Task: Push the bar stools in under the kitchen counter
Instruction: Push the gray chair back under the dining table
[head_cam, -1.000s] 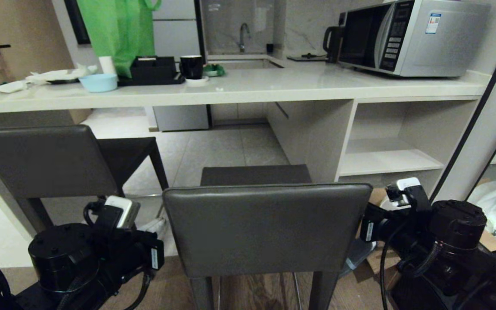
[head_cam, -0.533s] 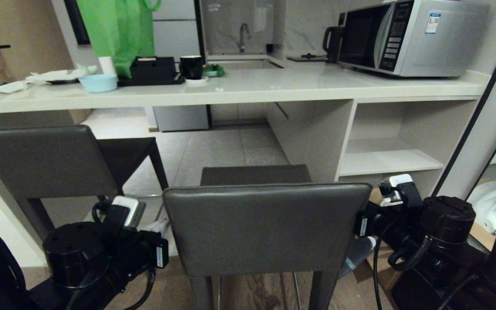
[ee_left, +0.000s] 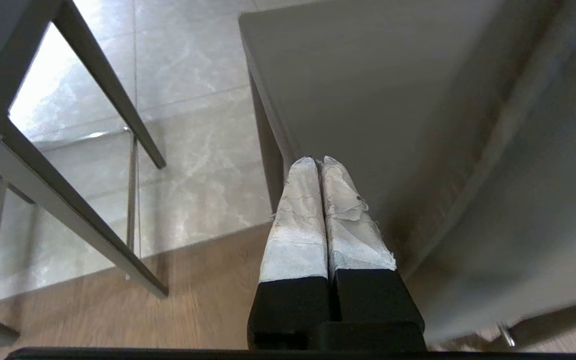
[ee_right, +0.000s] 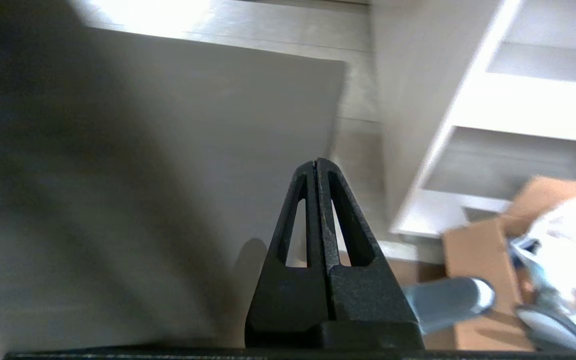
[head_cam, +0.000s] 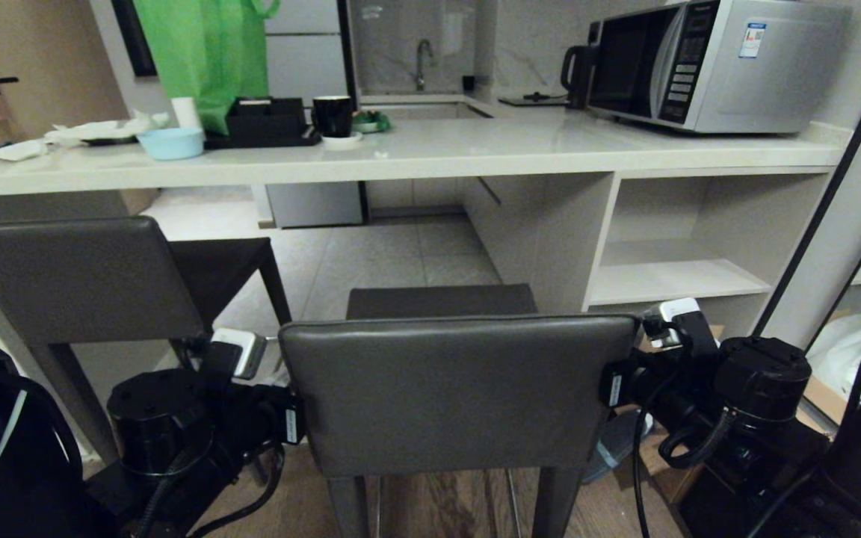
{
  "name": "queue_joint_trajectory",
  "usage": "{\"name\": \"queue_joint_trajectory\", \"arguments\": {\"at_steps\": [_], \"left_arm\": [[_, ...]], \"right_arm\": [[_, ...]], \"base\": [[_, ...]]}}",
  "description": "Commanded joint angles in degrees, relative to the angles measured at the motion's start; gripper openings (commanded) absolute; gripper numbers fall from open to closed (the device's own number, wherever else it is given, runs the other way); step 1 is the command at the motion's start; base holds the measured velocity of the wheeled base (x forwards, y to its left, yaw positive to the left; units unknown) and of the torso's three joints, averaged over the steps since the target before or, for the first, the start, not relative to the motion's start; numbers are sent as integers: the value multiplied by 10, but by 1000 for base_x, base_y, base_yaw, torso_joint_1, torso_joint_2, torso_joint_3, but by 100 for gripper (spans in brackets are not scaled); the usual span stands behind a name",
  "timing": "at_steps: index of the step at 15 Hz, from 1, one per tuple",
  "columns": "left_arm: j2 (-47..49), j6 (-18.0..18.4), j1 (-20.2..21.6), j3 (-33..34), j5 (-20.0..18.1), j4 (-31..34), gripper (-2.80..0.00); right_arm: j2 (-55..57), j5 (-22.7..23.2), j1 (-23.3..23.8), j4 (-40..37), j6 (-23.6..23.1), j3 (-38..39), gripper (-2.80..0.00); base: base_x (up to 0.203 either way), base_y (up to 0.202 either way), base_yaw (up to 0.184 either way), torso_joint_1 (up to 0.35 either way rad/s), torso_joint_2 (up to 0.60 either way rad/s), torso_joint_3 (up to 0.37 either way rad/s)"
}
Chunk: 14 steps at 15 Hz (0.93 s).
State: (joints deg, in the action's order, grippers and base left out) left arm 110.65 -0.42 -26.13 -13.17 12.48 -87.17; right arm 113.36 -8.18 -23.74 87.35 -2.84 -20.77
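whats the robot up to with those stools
The robot is at the near bar stool, with one arm at each side of its backrest. The left gripper and the right gripper are both shut, their tips by the backrest rather than clamped on anything. That stool stands out from the kitchen counter, not yet pushed under. The second stool stands to the left, its seat partly beneath the counter's edge.

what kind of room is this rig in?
Most likely a small apartment kitchen: a pale stone-look kitchen counter with a microwave on it, a sink with a tap behind, and two bar stools drawn up to it.
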Motion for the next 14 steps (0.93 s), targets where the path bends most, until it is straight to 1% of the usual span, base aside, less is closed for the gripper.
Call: {"name": "queue_joint_trajectory", "arguments": {"at_steps": [1,7,11,12,14], "left_arm": [[12,-1,-9,-5,2,-5,-280],[9,-1,-11,-2,2,-5,-280],[10,-1,-11,-4,2,-5,-280],[10,-1,-11,-3,2,-5,-280],[9,-1,-11,-3,2,-5,-280]], "right_arm": [[2,-1,-12,3,-1,-1,-280],[18,-1,-33,2,-1,-25,-280],[19,-1,-35,1,-5,-34,-280],[20,-1,-35,1,-5,-36,-280],[25,-1,-35,2,-6,-37,-280]], "base": [[0,0,0,0,0,0],[0,0,0,0,0,0],[0,0,0,0,0,0],[88,0,4,-7,7,7],[180,0,-1,-9,1,12]]}}
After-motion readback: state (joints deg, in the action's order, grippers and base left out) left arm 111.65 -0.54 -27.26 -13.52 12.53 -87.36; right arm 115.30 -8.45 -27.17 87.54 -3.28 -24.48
